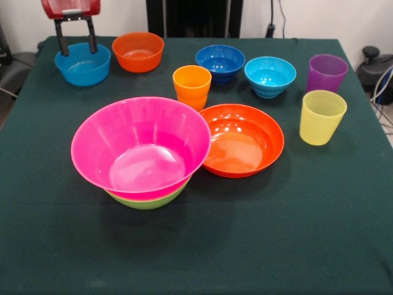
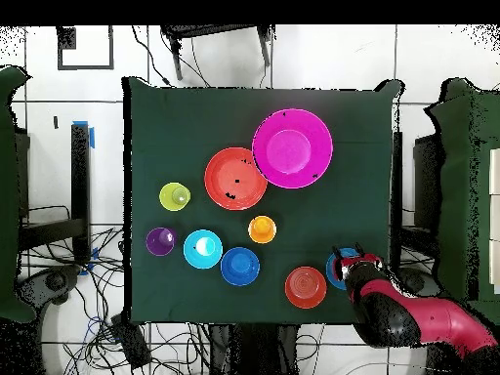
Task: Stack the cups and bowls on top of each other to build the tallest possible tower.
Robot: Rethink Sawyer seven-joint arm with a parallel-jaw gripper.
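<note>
The tower's base is the lime green bowl, with the big pink bowl [image 1: 141,144] [image 2: 292,148] nested in it. Beside it lies the shallow orange bowl [image 1: 241,139] [image 2: 235,179]. The orange cup [image 1: 191,86] [image 2: 262,229], yellow cup [image 1: 322,117] [image 2: 175,196] and purple cup [image 1: 326,72] [image 2: 160,241] stand upright and apart. The small orange bowl [image 1: 138,51] [image 2: 306,287], dark blue bowl [image 1: 220,61] [image 2: 239,266] and cyan bowl [image 1: 270,75] [image 2: 202,249] sit in a row. My gripper [image 1: 78,49] [image 2: 349,256] is open and empty, its tips at the blue bowl's [image 1: 83,64] [image 2: 338,273] far rim.
Everything stands on a dark green tablecloth [image 1: 276,246] [image 2: 166,127]. My red arm [image 2: 420,322] reaches in over the table's corner by the robot. Cables and chairs lie around the table on the floor.
</note>
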